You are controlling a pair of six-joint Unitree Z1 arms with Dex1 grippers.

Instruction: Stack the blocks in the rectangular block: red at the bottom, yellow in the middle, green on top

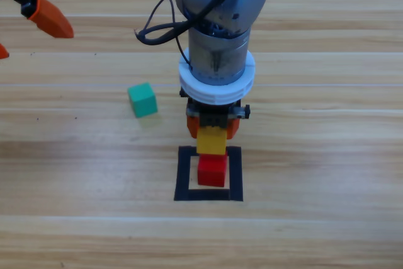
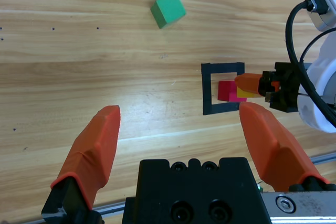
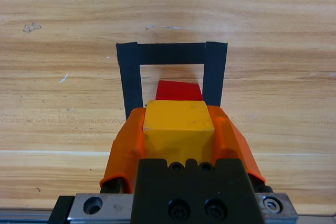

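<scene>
Nearest the right wrist camera, the right hand [image 3: 178,129] was clenched on the small matte yellow cube [image 3: 178,124], an orange jaw pressed to each of its side faces so that the top and bottom stayed free for setting down. Just beyond and below it, the small plain red cube [image 1: 212,171] rested on the wooden bench [image 1: 315,155] inside the nearly square outline of black tape [image 1: 182,174], as the base of the stack. From above, the yellow cube hung at the red one's far edge, not yet squarely over it; whether they touched could not be told. Farther off, the teal-green cube [image 1: 143,99] sat alone on the bench, well apart from the outline, left for last. At the upper left edge, the left hand [image 1: 28,26] waited with jaws spread, holding nothing, probably drawn back to keep the working space free.
</scene>
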